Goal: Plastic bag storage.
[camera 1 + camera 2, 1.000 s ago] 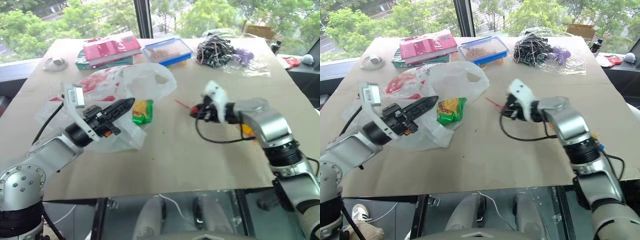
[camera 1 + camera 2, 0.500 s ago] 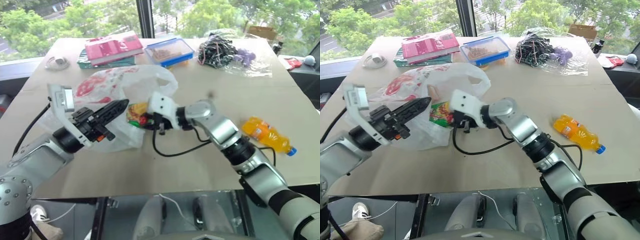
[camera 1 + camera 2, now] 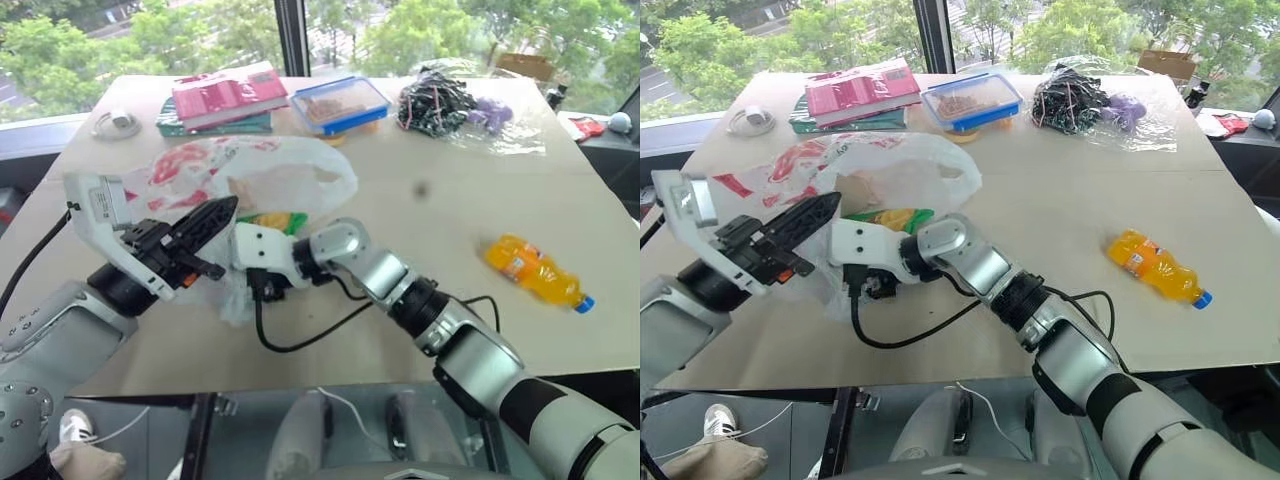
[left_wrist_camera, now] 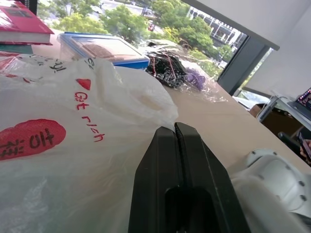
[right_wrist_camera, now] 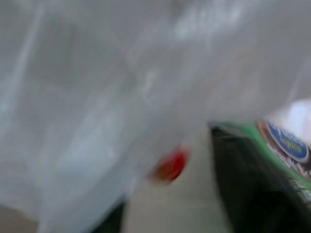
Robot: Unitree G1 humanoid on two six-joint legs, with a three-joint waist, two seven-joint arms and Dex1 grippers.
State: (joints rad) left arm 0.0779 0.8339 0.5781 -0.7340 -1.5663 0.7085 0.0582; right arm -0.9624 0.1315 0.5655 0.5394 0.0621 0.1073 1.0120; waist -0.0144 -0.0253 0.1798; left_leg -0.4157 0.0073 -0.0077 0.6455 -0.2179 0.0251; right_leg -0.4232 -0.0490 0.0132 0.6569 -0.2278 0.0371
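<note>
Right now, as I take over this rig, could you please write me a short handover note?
Left end effector: shut, raised beside the plastic bag; whether it pinches the film is unclear.
Right end effector: reaching across into the bag's near edge, by the green snack packet; its opening cannot be read.
The bag lies crumpled on the table.
Done: snack packet in the bag's mouth.
Left: put the orange bottle into the bag.

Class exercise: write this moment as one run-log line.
left gripper: shut, beside plastic bag | right gripper: at bag's near edge | snack packet: in bag's mouth

Tan table (image 3: 420, 270) with plastic bag (image 3: 250, 180), orange bottle (image 3: 535, 270), books (image 3: 222, 98)
</note>
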